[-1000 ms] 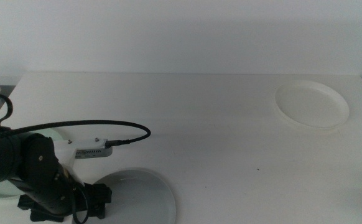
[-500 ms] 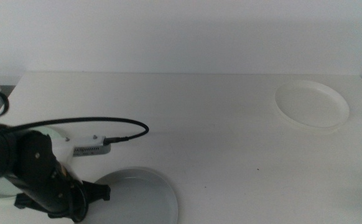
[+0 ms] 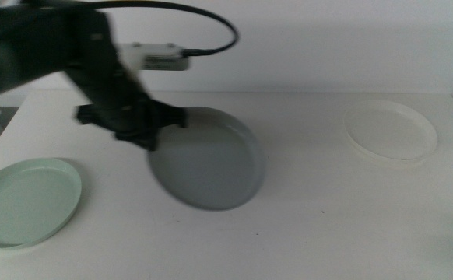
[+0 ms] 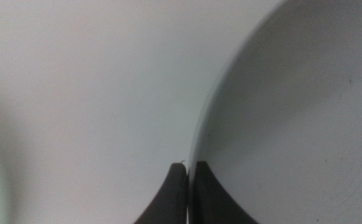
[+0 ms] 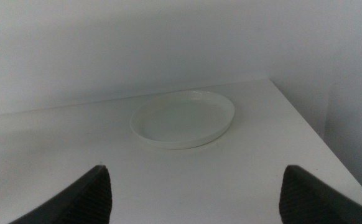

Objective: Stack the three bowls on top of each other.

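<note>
Middle view: my left hand point(image 3: 158, 134) pinches the shallow grey round bowl point(image 3: 208, 159) by its rim, aloft and tilted over the white counter point(image 3: 304, 194), between the mint green bowl point(image 3: 24, 201) and the white bowl point(image 3: 390, 130); next, I judge, comes lowering it level onto the counter. My right hand point(image 5: 193, 193) waits open.

A bare test bench is suggested: plain white table point(image 3: 304, 233) set against a blank white wall point(image 3: 328, 39) (no furnishings seen)

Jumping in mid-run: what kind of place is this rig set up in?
Probably a lab or test bench rather than a kitchen: a bare white table against a plain white wall, holding only three bowls. The left gripper carries the grey bowl; mint green bowl and white bowl lie apart.
</note>
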